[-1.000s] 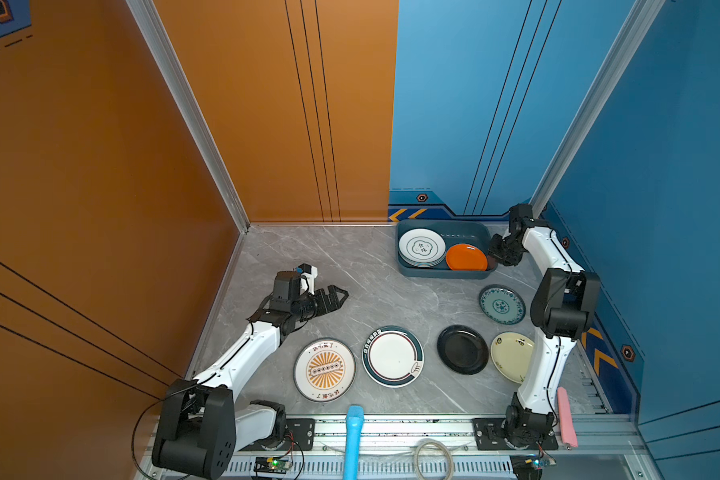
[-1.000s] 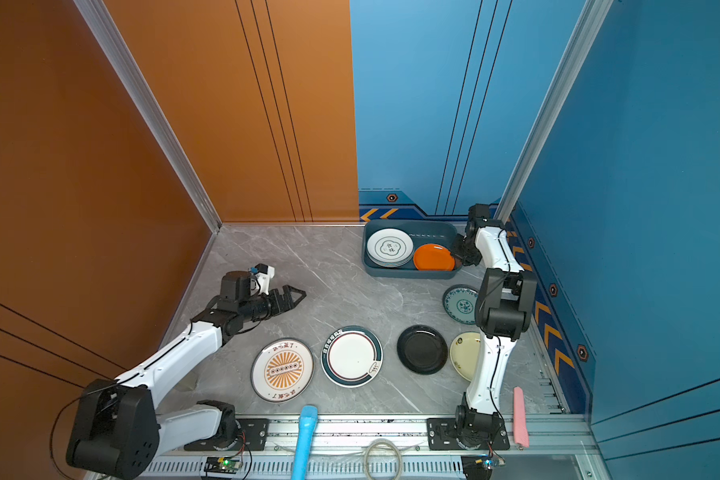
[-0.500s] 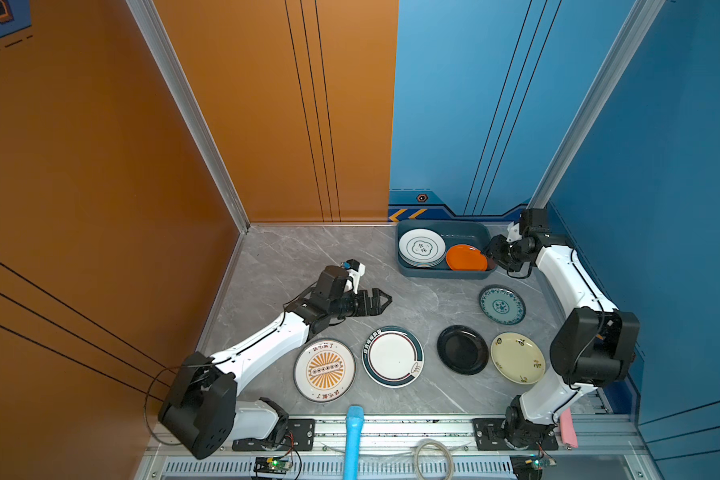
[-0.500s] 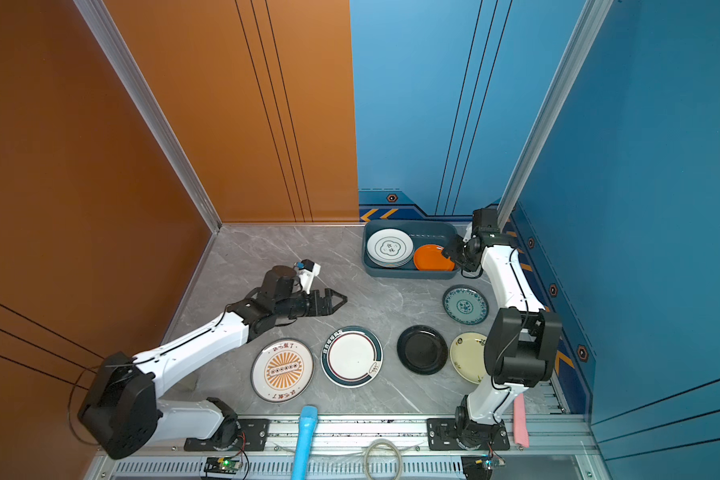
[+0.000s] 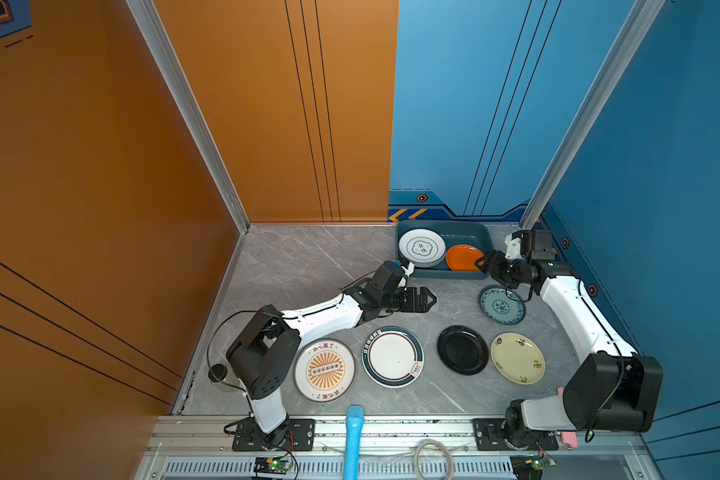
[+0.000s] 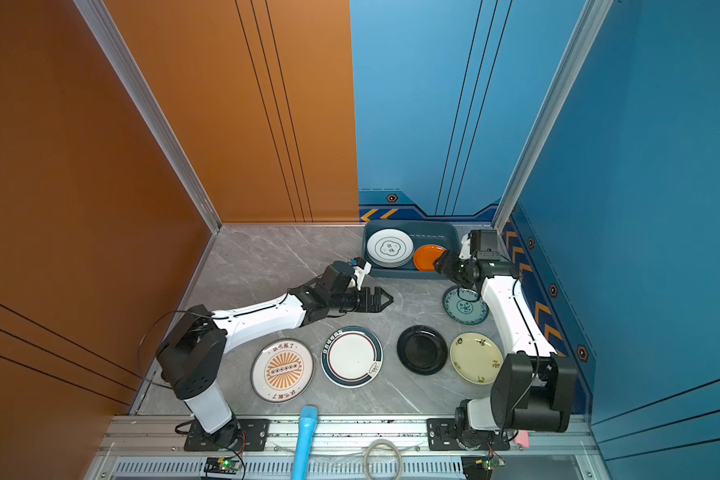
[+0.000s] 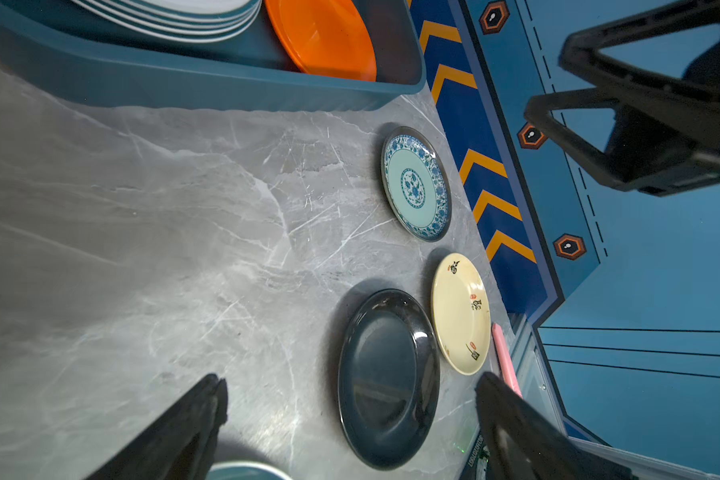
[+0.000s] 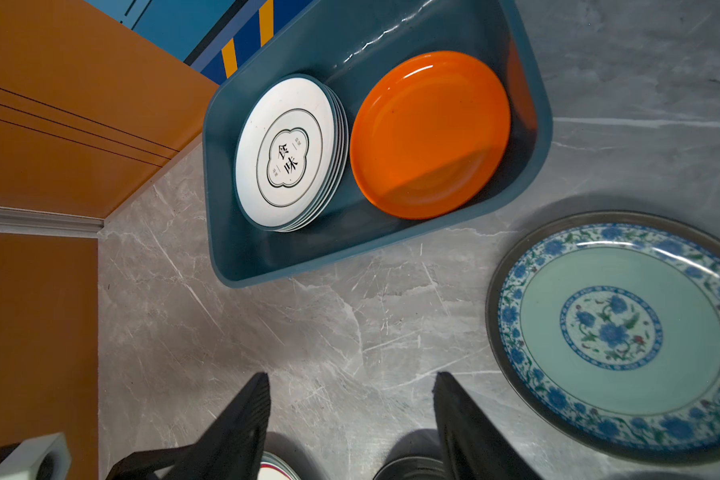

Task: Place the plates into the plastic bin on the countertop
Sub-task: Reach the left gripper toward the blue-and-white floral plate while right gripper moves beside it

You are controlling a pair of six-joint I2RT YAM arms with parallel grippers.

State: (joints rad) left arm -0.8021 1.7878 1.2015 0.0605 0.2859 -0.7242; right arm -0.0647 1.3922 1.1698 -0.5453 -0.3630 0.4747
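The left gripper (image 5: 427,300) has advanced to the middle of the countertop (image 5: 308,266). Its jaws are wide apart and empty, and the black plate (image 5: 462,350) lies near. The right gripper (image 5: 484,262) has withdrawn from the plastic bin (image 5: 470,232). Its jaws are parted and empty, and the orange plate (image 5: 460,257) lies inside the bin, just beside it.

Both top views look steeply down from high above the front rail (image 5: 412,426) onto the whole countertop (image 5: 308,266). The wrist cameras ride low and close over the marble; both catch the plastic bin (image 7: 184,83) and the teal patterned plate (image 8: 616,328).
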